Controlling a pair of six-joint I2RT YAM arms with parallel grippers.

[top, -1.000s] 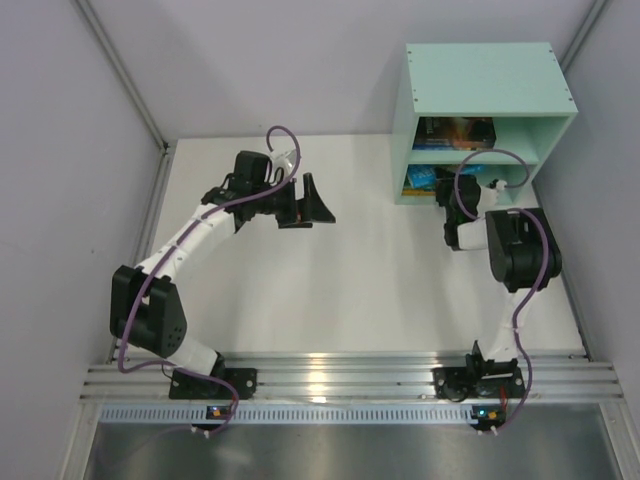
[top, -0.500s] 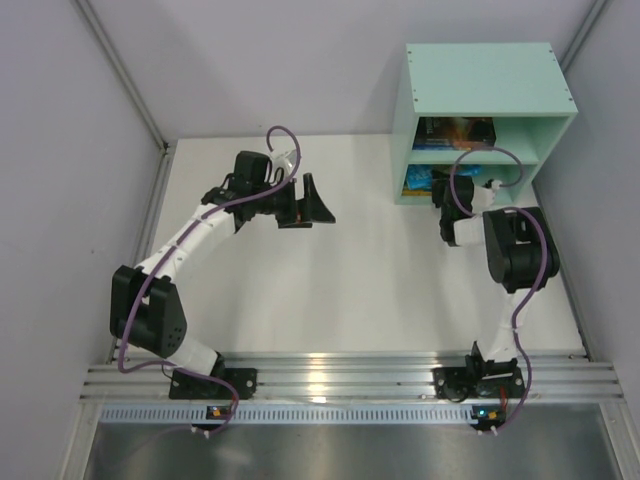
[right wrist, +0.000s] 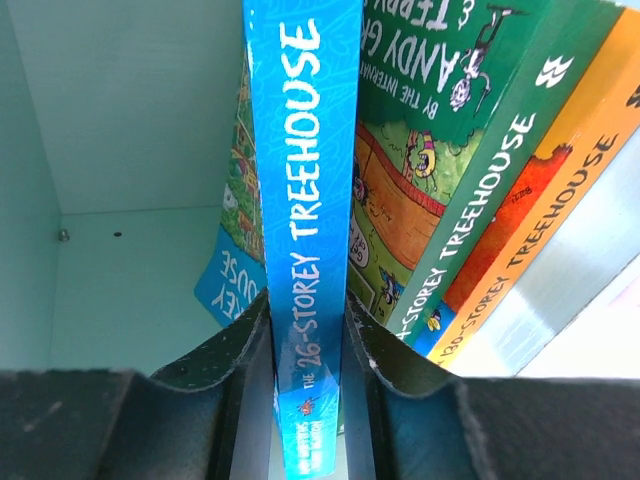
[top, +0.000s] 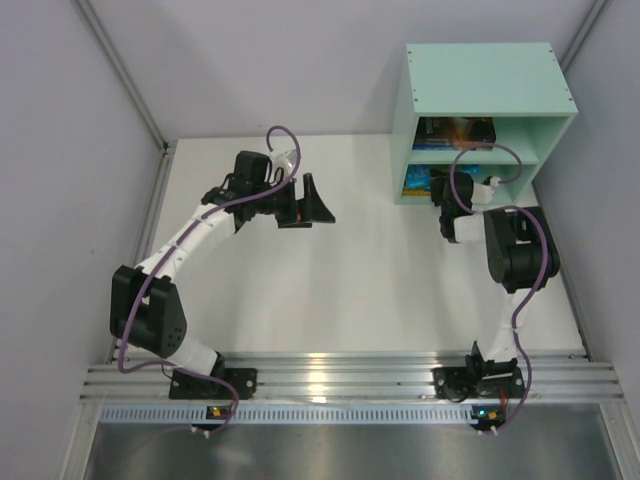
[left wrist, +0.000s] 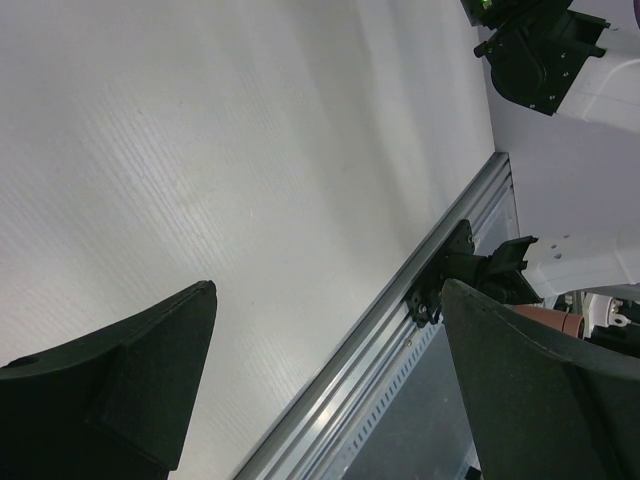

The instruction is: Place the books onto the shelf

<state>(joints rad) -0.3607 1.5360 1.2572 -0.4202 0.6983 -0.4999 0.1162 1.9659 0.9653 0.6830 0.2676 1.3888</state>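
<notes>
Shelf: mint-green shelf [top: 480,75] at the far right corner of the table [top: 340,290]; two open compartments, one above the other, split by one board.

Right gripper: right gripper [top: 443,190] sits at the mouth of the shelf's lower compartment; its fingers are drawn in narrow, one on each side of the blue book [right wrist: 300,180], clamping its spine.

Blue book: inside the shelf, spine outward, lettered "The 26-Storey Treehouse"; the grip shows only in the right wrist view, where the right gripper [right wrist: 305,310] frames the spine; overhead, the wrist covers it.

Neighbours in the shelf: green book [right wrist: 450,130] just beside the blue one, leaning; orange book [right wrist: 560,190] against the green one's far side; a light-blue book [right wrist: 232,260] is half hidden on the other side, nearest the shelf's inner wall [right wrist: 140,110].

Overhead only: upper books [top: 455,130], dark-covered, in the upper compartment; how they lie I cannot tell; a strip of colourful lower books [top: 418,180] shows in the lower compartment.

Left gripper: left gripper [top: 315,203] hangs well to the left of the shelf, over the table; jaws spread wide, holding nothing.

Left wrist only: left gripper [left wrist: 328,300] with bare table [left wrist: 200,150] between its fingers; metal rail [left wrist: 400,330] at the table's edge; the shelf is out of this view.
</notes>
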